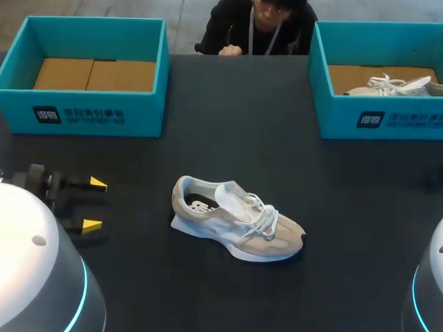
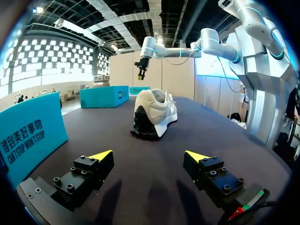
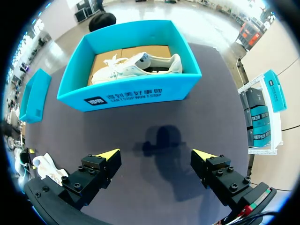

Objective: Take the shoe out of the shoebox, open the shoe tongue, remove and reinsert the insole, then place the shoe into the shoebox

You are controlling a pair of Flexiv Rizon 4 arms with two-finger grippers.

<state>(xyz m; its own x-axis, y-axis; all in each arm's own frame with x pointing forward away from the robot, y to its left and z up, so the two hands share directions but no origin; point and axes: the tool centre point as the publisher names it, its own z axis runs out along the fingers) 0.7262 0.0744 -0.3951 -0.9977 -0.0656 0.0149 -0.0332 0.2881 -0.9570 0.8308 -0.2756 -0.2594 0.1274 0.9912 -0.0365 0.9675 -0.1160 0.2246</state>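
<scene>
On the table (image 1: 202, 296), the beige shoe (image 1: 238, 219) sits upright, tongue lifted; left end effector (image 1: 95, 204) and right end effector (image 3: 155, 153) gape empty.

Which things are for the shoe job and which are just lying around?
For the job: beige-and-white lace-up sneaker; empty teal shoebox, probably its own.
Lying about: other teal shoebox; white sneaker inside it.

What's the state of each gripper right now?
Left gripper: open, empty; the shoe lies ahead of it.
Right gripper: open, holding nothing.
</scene>
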